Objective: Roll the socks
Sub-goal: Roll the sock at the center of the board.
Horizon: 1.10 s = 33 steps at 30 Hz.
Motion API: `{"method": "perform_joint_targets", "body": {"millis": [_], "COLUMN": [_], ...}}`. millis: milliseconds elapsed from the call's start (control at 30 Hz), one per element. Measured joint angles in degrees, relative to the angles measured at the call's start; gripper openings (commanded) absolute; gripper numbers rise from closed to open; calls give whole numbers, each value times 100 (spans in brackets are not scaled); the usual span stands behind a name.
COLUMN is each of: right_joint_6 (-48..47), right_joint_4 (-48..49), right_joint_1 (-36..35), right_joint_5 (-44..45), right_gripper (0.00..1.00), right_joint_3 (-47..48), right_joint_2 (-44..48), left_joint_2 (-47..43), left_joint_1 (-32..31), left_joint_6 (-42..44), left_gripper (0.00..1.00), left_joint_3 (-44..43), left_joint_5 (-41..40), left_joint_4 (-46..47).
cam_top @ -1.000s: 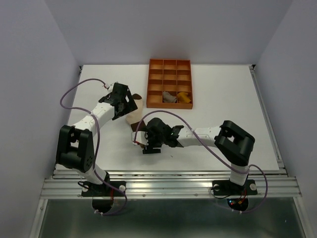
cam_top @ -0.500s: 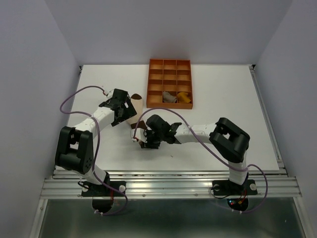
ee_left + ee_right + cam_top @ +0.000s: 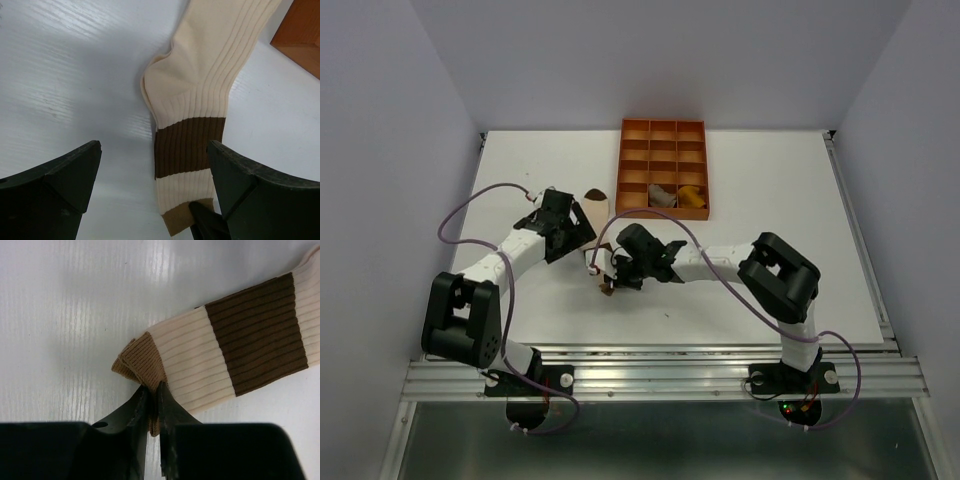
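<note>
A cream sock [image 3: 596, 206] with brown and tan bands lies flat on the white table, between the two grippers. My right gripper [image 3: 154, 388] is shut on the sock's [image 3: 235, 352] tan cuff end, which bunches up at the fingertips; from above it [image 3: 612, 277] sits at the sock's near end. My left gripper [image 3: 154, 148] hovers open over the sock [image 3: 197, 85], its fingers [image 3: 75, 170] astride the brown band. Seen from above, this gripper [image 3: 576, 232] covers the sock's middle. A taupe sock [image 3: 662, 195] and a mustard-yellow sock [image 3: 692, 194] lie in tray cells.
The orange gridded tray [image 3: 663, 127] stands at the back centre of the table, its corner [image 3: 300, 40] just right of the sock's toe. Purple cables loop off both arms. The metal rail runs along the near edge.
My right gripper has stayed at the sock's cuff and closed on it. The left gripper has slid a little toward the near side over the sock and stayed open.
</note>
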<state>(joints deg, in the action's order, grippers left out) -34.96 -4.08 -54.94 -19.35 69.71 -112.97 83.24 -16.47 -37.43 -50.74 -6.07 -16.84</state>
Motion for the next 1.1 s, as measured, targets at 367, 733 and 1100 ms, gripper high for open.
{"method": "perform_joint_targets", "body": {"millis": [367, 733, 1100], "right_joint_6": [1447, 3394, 4179], "right_joint_4": [-326, -1735, -2973], "right_joint_1": [17, 35, 404], "right_joint_5": [-109, -238, -748], "right_gripper": [10, 7, 3], "right_joint_3": [-131, 98, 1311], "right_joint_2": [247, 411, 24], "left_joint_2": [-719, -1093, -2164], "left_joint_1": [-2, -201, -442], "left_joint_6": [-55, -72, -350], "left_gripper": [99, 99, 98], "left_joint_3": [605, 1043, 1711], "left_joint_5": [597, 1036, 1281], "left_joint_4": [136, 168, 66]}}
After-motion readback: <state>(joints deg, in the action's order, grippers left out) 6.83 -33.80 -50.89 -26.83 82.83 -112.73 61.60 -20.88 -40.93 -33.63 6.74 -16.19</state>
